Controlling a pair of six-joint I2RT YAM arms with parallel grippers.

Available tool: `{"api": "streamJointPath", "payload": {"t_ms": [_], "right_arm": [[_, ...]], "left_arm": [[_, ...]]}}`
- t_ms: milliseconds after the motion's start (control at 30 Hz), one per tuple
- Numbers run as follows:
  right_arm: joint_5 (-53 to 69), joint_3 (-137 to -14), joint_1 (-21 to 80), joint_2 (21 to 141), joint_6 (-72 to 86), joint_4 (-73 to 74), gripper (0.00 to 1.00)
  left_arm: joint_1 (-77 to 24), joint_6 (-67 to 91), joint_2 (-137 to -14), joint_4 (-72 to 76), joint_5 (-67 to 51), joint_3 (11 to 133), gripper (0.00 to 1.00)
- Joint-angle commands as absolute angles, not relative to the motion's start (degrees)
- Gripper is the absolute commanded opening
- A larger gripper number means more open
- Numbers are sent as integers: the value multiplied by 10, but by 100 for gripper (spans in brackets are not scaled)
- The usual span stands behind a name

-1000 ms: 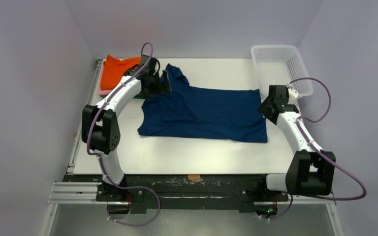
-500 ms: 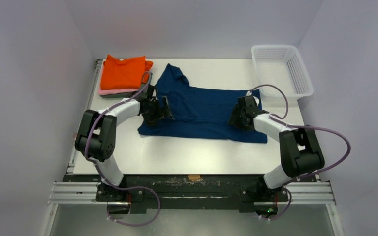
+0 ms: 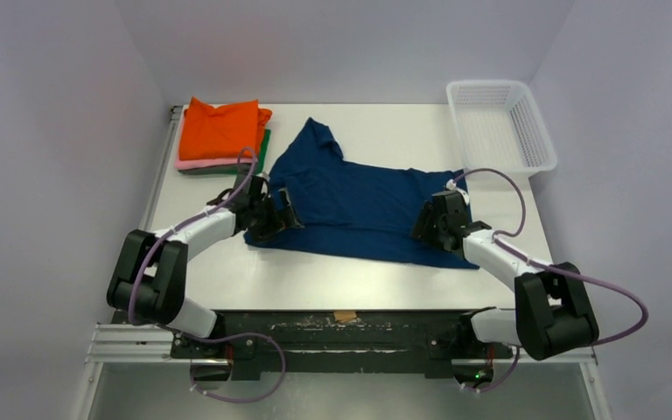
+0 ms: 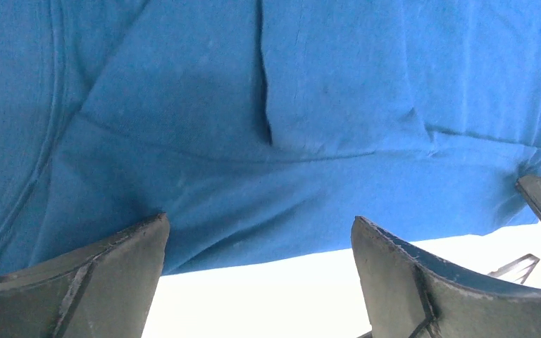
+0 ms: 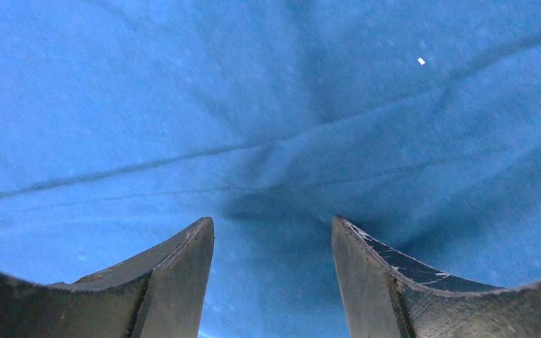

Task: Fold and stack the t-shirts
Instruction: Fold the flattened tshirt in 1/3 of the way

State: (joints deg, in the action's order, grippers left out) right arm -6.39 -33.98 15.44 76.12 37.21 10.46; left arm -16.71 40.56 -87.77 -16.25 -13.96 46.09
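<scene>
We see the navy t-shirt (image 3: 359, 210) lying on the table (image 3: 385, 118), about mid-table. It is partly folded, lengthwise. One sleeve points toward the far edge, and the hem side runs toward the right arm. The cloth is wrinkled, with a crease down the chest in the left wrist view (image 4: 289, 105).

The folded stack sits at the far left corner of the table. The orange shirt (image 3: 221, 129) is on top, a pink one (image 3: 184, 163) shows at the left edge beneath it, and a dark green one (image 3: 265, 150) shows at the right edge. The stack is near the navy sleeve but apart from it.

The left gripper (image 3: 282, 213) is low over the shirt's near left edge. Its jaws are spread wide and its fingers (image 4: 113, 282) straddle the cloth border where it meets bare table, with nothing pinched.

The right gripper (image 3: 426, 223) is down on the shirt's right part, near the hem. Its jaws are parted, and its fingers (image 5: 169, 282) have blue cloth showing in the gap between them. We see no fold of cloth caught there.

The white mesh basket (image 3: 499, 122) stands at the far right corner, close to the shirt.
</scene>
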Motion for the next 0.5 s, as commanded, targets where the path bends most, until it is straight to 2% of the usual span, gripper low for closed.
{"api": "streamJointPath", "payload": {"t_ms": [0, 167, 333, 467], "right_arm": [[-75, -300, 154, 712, 368, 242, 62], [-66, -293, 154, 647, 353, 257, 62], [-83, -322, 155, 616, 329, 255, 62], [-84, -332, 154, 596, 319, 234, 62]], "left_arm": [[-187, 431, -829, -255, -105, 383, 100], [-241, 459, -744, -290, -78, 342, 100], [-262, 451, -699, -306, -41, 401, 100], [-262, 450, -711, -292, -3, 441, 98]]}}
